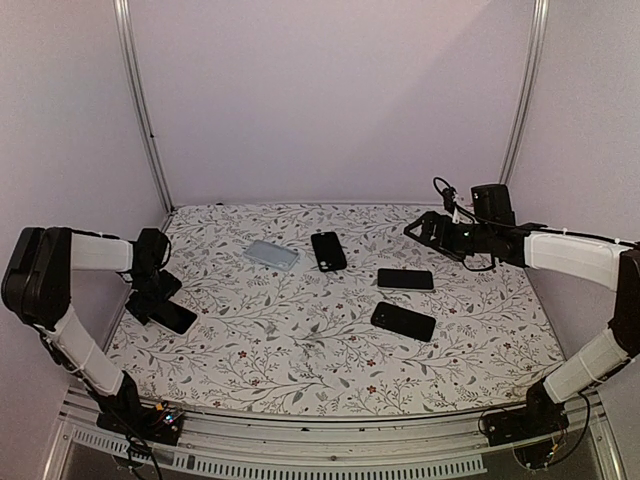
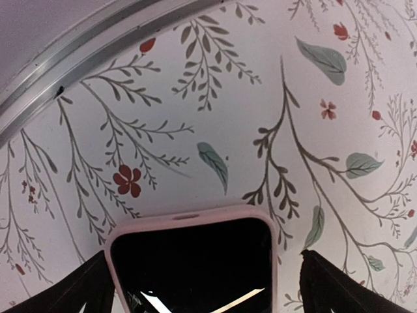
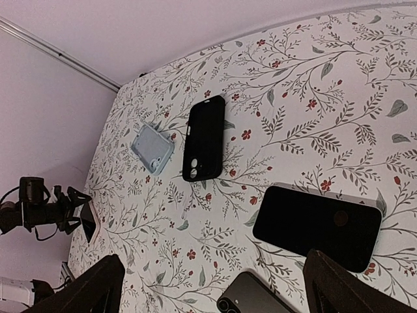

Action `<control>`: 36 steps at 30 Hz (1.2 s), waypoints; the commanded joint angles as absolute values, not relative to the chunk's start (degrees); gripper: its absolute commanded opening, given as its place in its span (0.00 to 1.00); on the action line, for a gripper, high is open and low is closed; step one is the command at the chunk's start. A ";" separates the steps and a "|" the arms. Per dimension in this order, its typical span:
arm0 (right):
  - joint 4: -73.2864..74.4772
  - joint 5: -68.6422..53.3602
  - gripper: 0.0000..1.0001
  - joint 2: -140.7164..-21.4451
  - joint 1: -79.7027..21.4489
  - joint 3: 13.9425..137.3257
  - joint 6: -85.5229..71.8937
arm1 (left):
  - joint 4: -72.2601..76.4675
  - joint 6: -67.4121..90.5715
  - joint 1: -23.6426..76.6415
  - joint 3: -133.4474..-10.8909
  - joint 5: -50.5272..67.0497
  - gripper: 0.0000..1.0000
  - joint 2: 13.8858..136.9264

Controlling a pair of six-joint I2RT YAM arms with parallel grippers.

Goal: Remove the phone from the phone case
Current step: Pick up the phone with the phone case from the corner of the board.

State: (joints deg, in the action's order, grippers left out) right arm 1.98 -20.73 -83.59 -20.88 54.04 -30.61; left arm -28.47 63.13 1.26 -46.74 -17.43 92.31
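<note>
L gripper (image 2: pixel 203 257), jaws wide open and holding nothing, sits low at the left edge of the floral table (image 1: pixel 300 350), one finger either side of a cased phone (image 2: pixel 189 277). Phone lies face up right beneath it, screen dark, w/ a pale pink case (image 2: pixel 189 213) rimming it. Its long axis runs lengthwise btwn the fingers, so they'd close across its width. R gripper (image 1: pixel 425 230), also open & empty, hovers well apart at far right. L gripper is much nearer.

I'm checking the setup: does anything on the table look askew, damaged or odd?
Nothing stands out. The cased phone lies flat beneath the open left gripper, by the left edge of the table. The pale case, black case and two other phones lie flat, loosely scattered, with no visible damage.
</note>
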 commanded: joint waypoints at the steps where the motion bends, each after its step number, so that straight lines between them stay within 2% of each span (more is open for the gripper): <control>1: 0.64 -21.64 0.99 -82.09 -20.90 53.20 -30.83 | -30.72 64.69 0.44 -47.20 -17.61 0.99 93.95; 12: -2.54 -23.95 0.99 -82.71 -20.87 52.23 -32.78 | -36.72 62.92 1.62 -51.25 -18.89 0.99 99.77; 17: -3.40 -25.08 0.99 -82.79 -20.88 51.78 -33.90 | -38.22 63.26 1.91 -50.89 -19.49 0.96 100.63; 29: -4.52 -26.58 0.99 -82.23 -20.86 50.56 -34.98 | -34.69 70.48 6.35 -48.44 -12.64 0.81 97.12; 36: -5.59 -27.65 0.99 -82.61 -21.20 50.40 -35.23 | -32.79 71.17 7.52 -47.79 -9.44 0.63 96.82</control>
State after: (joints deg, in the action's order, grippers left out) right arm -3.36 -26.17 -83.35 -20.88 50.81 -34.96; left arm -33.76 68.25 5.82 -50.46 -18.85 96.23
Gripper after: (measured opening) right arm 0.989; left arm 0.781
